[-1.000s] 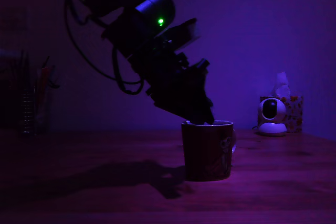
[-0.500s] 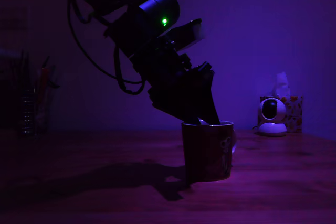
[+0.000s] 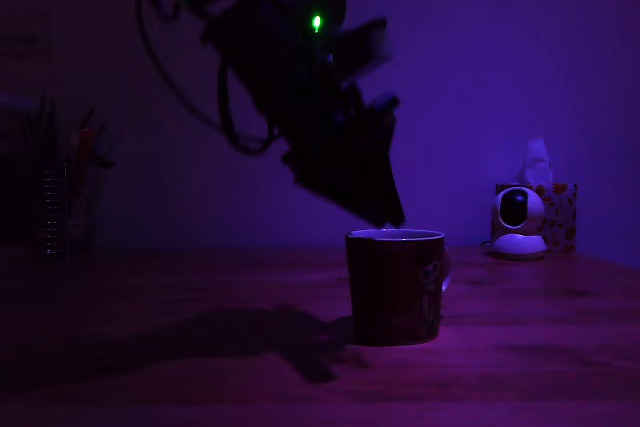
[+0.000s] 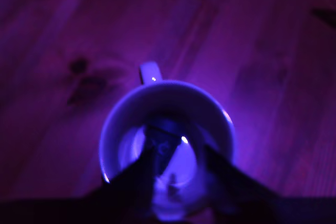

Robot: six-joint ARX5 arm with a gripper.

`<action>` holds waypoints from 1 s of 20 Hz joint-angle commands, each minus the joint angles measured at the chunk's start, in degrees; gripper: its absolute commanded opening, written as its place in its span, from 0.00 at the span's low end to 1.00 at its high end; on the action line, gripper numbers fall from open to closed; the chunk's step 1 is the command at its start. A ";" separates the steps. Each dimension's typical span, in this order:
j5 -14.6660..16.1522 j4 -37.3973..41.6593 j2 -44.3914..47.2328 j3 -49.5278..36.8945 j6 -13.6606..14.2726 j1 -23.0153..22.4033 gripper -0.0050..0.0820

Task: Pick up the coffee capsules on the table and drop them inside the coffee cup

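Dim purple light covers one wooden table (image 3: 150, 367), its grain and two dark knots plain in the wrist view. One coffee capsule (image 4: 163, 142), a small dark pod with a bright glint at its edge, lies on the pale floor inside the one coffee cup (image 3: 395, 287); it is seen only in the wrist view, through the gap between the gripper's two fingers (image 4: 131, 182), and touches neither of them. The cup stands upright on the table, dark-sided with a pale rim, one handle (image 4: 150, 72) and a faint cartoon print on its side. One gripper (image 3: 385, 215) hangs just above the cup's rim in the exterior view, tilted, its tip clear of the rim; in the wrist view its two dark fingers are spread apart over the mouth of the cup with nothing between them, so the claw is released. One green indicator light (image 3: 316, 22) glows on the arm above. Further out, toward the exterior view's right, stand one white round camera gadget (image 3: 518, 222) and, just behind it, one patterned tissue box (image 3: 560, 209) with a tissue standing up from its top. At the exterior view's left edge one dark holder (image 3: 60, 209) of upright items is too dim to count.
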 commanded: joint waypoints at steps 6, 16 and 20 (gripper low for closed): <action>6.73 -3.43 -2.19 0.57 2.21 2.84 0.03; 5.77 -4.72 -11.52 -0.37 0.35 10.01 0.03; 1.57 -3.67 -17.31 -3.45 -1.70 12.00 0.03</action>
